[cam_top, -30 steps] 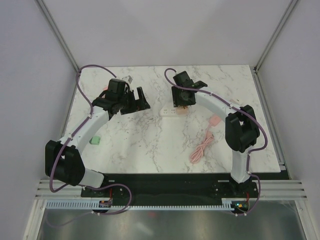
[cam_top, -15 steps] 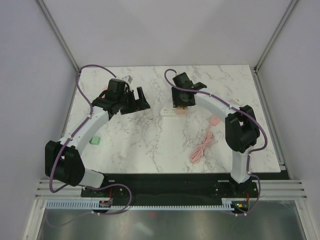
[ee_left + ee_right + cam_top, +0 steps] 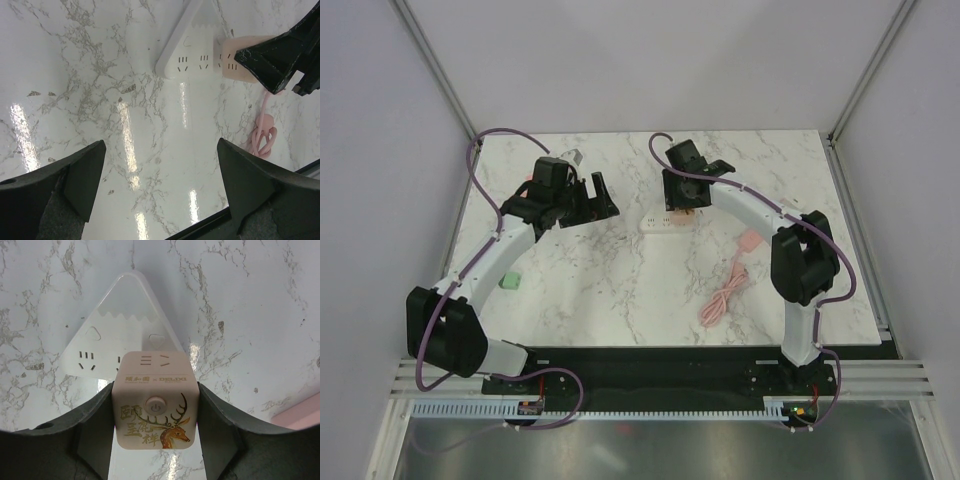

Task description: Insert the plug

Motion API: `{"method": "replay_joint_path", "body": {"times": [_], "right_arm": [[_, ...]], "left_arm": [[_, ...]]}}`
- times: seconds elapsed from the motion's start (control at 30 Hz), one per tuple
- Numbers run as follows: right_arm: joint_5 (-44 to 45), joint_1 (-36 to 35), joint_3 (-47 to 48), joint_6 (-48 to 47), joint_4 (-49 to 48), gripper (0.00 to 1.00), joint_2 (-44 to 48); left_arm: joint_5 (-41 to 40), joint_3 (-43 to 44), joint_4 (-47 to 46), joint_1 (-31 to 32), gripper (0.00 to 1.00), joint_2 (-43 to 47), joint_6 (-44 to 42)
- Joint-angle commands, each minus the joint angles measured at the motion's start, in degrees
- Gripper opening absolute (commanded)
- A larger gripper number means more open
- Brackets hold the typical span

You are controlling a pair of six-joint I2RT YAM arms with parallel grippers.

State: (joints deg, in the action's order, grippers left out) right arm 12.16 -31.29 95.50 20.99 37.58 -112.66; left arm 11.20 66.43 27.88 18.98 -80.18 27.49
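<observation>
The plug point(image 3: 156, 407), a pink cube with a deer printed on it and a round button on its upper face, sits clamped between the two fingers of the right tool point(image 3: 156, 412), one finger pressed against each side. It rests on the right end of the white triangular power strip point(image 3: 107, 347), touching it. Whether its pins are seated cannot be told. The strip lies flat around the middle of the marble worktop point(image 3: 620, 290), somewhat closer to the far edge, with free sockets showing on its left part.

A pink cable point(image 3: 725, 295) lies bundled near the front edge, right of the middle. The left tool point(image 3: 160, 150) hangs over bare marble left of the strip, its fingers spread wide and holding nothing. A small green block point(image 3: 509, 282) lies near the left edge, well apart from the strip.
</observation>
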Motion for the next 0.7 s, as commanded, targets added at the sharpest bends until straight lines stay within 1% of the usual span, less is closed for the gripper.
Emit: {"method": "replay_joint_path", "body": {"times": [0.0,0.13,0.4,0.67], "right_arm": [[1.3,0.1,0.7,-0.1,0.0,0.0,1.8],[2.5,0.1,-1.9,0.2,-0.1,0.0,2.4],[1.4,0.2,-4.9,0.6,-2.3,0.0,2.4],[1.3,0.3,-6.2,0.9,-3.5,0.0,1.7]], "left_arm": [[-1.3,0.0,-1.7,-0.1,1.0,2.0,-1.5],[-1.1,0.0,-1.7,-0.1,1.0,1.8,-1.5],[-1.0,-0.1,-1.8,-0.1,1.0,1.7,-1.3],[-1.5,-0.1,-1.9,-0.1,1.0,1.8,-1.4]]}}
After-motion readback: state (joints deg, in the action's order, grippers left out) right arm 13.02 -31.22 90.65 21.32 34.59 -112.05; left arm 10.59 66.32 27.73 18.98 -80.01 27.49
